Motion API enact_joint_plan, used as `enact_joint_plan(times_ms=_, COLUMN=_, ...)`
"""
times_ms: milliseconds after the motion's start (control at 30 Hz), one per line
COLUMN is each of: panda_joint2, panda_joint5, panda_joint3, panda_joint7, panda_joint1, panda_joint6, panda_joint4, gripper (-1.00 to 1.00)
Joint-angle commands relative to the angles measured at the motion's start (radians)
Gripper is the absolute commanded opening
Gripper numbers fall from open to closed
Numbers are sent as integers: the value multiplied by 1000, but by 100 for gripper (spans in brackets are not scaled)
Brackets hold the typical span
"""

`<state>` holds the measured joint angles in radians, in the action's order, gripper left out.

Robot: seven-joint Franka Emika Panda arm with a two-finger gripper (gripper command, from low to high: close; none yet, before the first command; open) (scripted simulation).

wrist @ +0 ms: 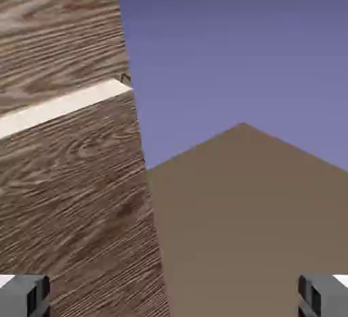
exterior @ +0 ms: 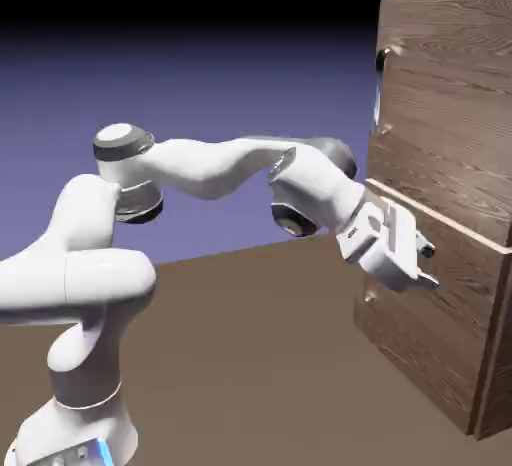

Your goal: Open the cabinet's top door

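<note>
1. The table is a flat, plain brown surface filling the lower half of the exterior view; in the hand view it shows as a brown wedge in the lower right of the frame, rising to a corner near the middle.

2. Behind it the backdrop is a blue-violet wash that darkens to black along the top of the exterior view; the hand view has it across the upper right.

3. The cabinet stands at the right edge of the exterior view, dark brown wood grain, reaching from the top of the frame down to the table at lower right.

4. The top door is the upper flat panel, in the upper right of the frame. Its slim silver handle runs upright along the panel's left edge.

5. Beneath it the lower panel sits about flush with the top door, with a pale top edge slanting down to the right.

6. The white arm rises from the lower left and stretches rightward across the middle of the frame.

7. The gripper sits at centre right, just in front of the lower panel's upper edge, below the top door and well under its handle. Whether it touches the wood cannot be told.

8. In the hand view the two grey fingertips sit at the bottom corners, far apart, with nothing between them: the jaws stand wide and hold nothing.

9. The hand view's left side is filled by wood grain, crossed by the pale strip.
</note>
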<state>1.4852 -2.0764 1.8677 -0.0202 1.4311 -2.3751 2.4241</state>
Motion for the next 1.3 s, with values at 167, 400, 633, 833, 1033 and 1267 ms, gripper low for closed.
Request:
enact_joint_plan(times_ms=167, panda_joint2=218, panda_joint5=-220, panda_joint3=198, panda_joint7=76, panda_joint1=150, panda_joint6=70, panda_joint4=-41, gripper=0)
enact_joint_plan(times_ms=400, panda_joint2=243, panda_joint5=-335, panda_joint3=220, panda_joint7=91, panda_joint1=67, panda_joint6=61, panda_joint4=-196, gripper=0)
enact_joint_plan(times_ms=633, panda_joint2=226, panda_joint5=-407, panda_joint3=269, panda_joint7=242, panda_joint1=156, panda_joint6=268, panda_joint4=-16, gripper=-100)
enact_joint_plan(times_ms=833, panda_joint2=172, panda_joint5=-415, panda_joint3=352, panda_joint7=384, panda_joint1=216, panda_joint6=528, panda_joint4=156, gripper=-100)
enact_joint_plan(times_ms=1033, panda_joint2=91, panda_joint5=-363, panda_joint3=455, panda_joint7=498, panda_joint1=215, panda_joint6=789, panda_joint4=267, gripper=-100)
enact_joint_plan(times_ms=1267, panda_joint2=-41, panda_joint5=-253, panda_joint3=575, panda_joint7=622, panda_joint1=145, panda_joint6=1094, panda_joint4=323, gripper=-100)
